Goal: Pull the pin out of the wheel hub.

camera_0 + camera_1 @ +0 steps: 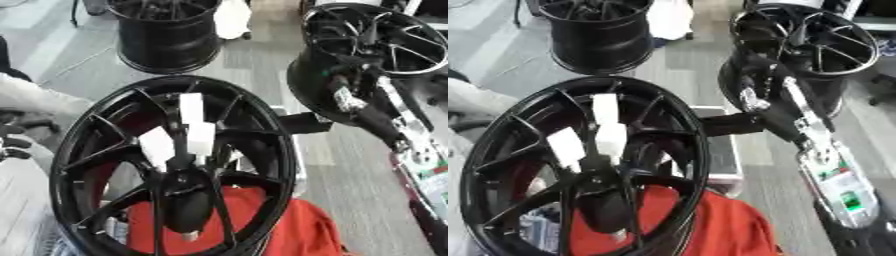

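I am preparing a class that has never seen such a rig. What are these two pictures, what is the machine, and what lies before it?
Both pictures come from the two eyes of one camera in a humanoid robot's head, looking down, so they nearly match. In front stands a big black wheel with white pieces near its hub, over a red cloth. Behind are a far left wheel and a far right wheel. The robot's right arm reaches toward the latter. It holds nothing.
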{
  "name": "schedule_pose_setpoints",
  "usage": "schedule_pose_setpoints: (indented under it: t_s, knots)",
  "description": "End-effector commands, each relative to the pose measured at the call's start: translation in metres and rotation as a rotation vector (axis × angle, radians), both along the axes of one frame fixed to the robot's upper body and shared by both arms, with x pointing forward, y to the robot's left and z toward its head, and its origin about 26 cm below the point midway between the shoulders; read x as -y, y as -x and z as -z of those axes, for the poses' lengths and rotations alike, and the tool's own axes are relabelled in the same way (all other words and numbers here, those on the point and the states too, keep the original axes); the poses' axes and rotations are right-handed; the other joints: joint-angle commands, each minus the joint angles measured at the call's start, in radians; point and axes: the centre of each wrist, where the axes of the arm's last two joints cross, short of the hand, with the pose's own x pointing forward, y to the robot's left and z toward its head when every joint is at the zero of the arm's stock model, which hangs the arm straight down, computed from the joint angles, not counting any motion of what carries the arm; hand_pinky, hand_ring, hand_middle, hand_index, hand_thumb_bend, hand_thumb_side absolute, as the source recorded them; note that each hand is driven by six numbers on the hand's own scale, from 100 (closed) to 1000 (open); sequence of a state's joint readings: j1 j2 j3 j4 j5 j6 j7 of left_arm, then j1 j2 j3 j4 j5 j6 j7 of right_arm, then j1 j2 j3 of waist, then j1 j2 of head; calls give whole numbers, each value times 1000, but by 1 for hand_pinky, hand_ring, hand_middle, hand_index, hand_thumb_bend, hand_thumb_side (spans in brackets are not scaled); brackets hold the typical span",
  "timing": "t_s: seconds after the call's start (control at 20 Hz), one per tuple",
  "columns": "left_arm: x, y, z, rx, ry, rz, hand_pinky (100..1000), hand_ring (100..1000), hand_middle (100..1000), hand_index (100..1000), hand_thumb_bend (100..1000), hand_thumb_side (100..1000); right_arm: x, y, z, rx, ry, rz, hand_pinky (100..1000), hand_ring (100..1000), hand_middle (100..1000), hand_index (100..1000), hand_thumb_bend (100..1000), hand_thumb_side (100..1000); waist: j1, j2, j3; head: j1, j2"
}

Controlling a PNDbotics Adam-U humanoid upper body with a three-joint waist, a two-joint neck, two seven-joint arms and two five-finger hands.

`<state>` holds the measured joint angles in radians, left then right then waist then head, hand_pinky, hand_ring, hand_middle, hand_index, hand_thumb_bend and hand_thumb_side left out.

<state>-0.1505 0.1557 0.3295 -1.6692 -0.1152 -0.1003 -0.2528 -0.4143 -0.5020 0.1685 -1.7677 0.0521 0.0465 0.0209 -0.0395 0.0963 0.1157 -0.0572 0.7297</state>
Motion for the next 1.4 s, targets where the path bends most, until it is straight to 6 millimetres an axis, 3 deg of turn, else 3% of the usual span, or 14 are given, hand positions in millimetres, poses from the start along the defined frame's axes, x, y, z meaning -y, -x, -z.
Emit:
schedule_pose_setpoints:
  t_s: [0.05,0.25,0.3,0.35,0.65,1.05,1.4]
  knots:
    - [-1,0,-9,23,-26,12,536,588,632,819,100,719,-5,2,-49,60,216,-109,716,739,785,899,100,406,-1,-16,4,-5,5]
    - [-1,0,-8,19,-30,16,536,588,632,819,100,718,-30,3,-92,80,421,-294,733,759,799,913,100,396,-3,-21,11,-9,6]
    - [-2,0,-8,18,-32,15,536,588,632,819,100,716,-37,3,-100,76,473,-345,736,763,796,915,165,410,-4,-21,12,-9,7]
    - [-2,0,-9,18,-33,15,535,588,632,819,100,718,-44,4,-107,69,522,-393,737,765,802,916,100,390,-6,-21,13,-10,7]
    - [-3,1,-8,12,-41,14,535,587,631,819,100,720,-82,12,-129,26,769,-623,742,773,806,912,126,356,-13,-19,15,-11,10]
    - [-1,1,-7,8,-45,23,535,587,631,820,100,721,-127,15,-129,32,1004,-776,784,876,894,940,123,300,-15,-21,16,-15,10]
    - [0,0,-8,10,-46,31,535,588,632,820,100,722,-160,2,-108,61,1105,-806,822,925,935,950,125,285,-16,-18,21,-21,6]
